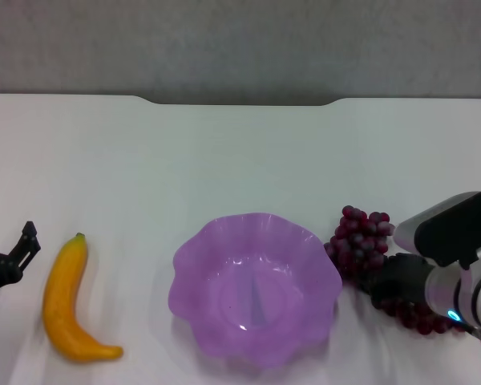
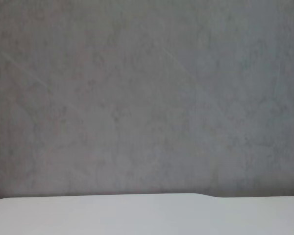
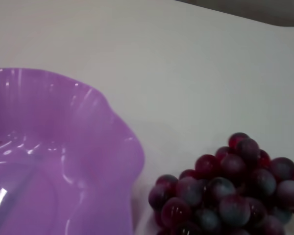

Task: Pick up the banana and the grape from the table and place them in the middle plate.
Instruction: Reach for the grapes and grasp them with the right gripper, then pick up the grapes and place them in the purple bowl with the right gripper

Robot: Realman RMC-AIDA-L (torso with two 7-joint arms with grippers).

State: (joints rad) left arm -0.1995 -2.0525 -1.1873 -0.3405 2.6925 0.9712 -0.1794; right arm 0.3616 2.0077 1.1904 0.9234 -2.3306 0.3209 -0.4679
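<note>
The banana (image 1: 68,301) lies on the white table (image 1: 224,152) at the front left, its green tip pointing away from me. The purple scalloped plate (image 1: 194,249) stands in the front middle with nothing in it. The bunch of dark red-purple grapes (image 1: 359,239) lies on the table just right of the plate. My right gripper (image 1: 385,282) is low over the near part of the bunch, covering some of it. The right wrist view shows the grapes (image 3: 225,191) close up beside the plate's rim (image 3: 132,152). My left gripper (image 1: 22,247) is at the left edge, just left of the banana.
The table's far edge has a notch (image 1: 240,102) with a grey wall behind it. The left wrist view shows only that wall and a strip of the table (image 2: 112,215).
</note>
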